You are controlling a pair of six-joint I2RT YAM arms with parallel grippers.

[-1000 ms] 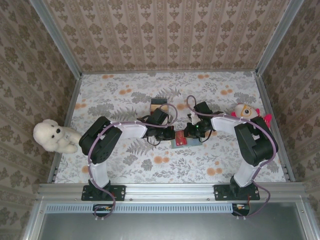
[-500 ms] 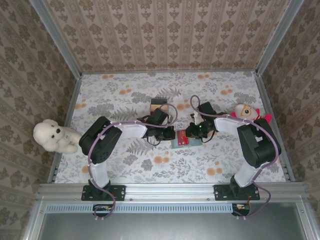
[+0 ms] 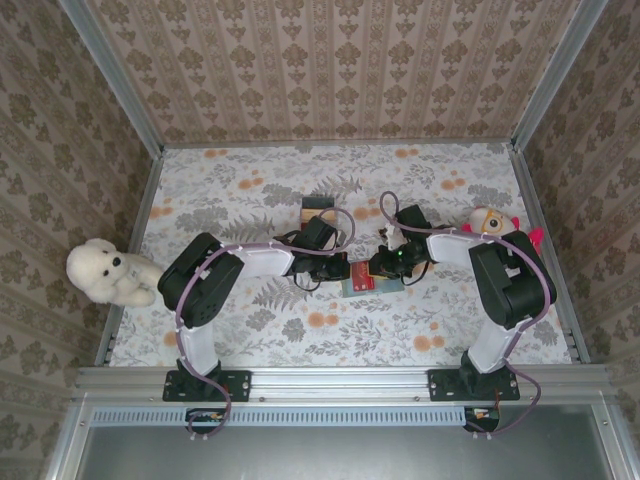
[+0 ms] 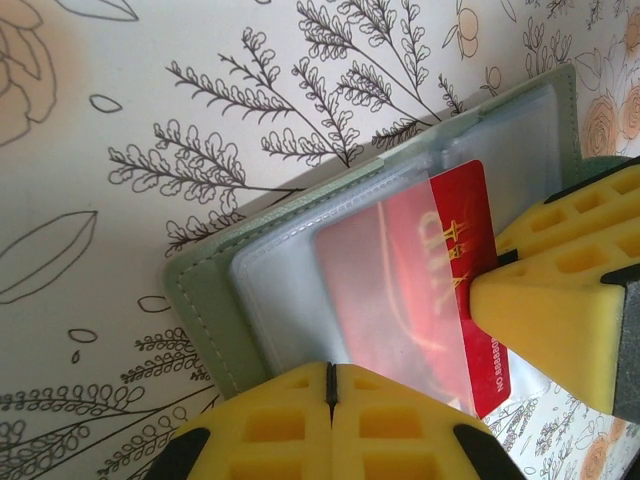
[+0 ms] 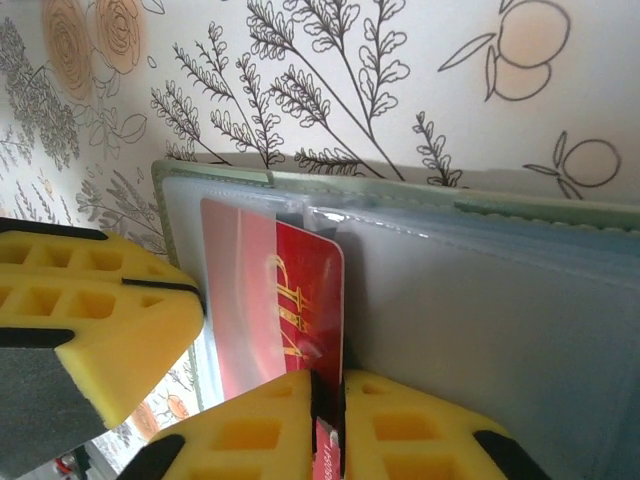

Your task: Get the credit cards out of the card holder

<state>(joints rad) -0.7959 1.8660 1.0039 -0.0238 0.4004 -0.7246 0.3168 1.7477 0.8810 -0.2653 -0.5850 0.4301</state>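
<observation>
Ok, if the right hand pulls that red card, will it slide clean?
The card looks stiff and flat, so it should pull straight. It's partly out of a glossy clear sleeve, so probably slippery. The holder looks thin and light; it may drag along unless the left hand pins it.

Bright, even light, soft shadows, top view sharp, wrist close-ups blurred at near edges

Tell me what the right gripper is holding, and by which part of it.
The right gripper pinches the red card by its exposed edge, the part drawn out of the card holder.
</observation>
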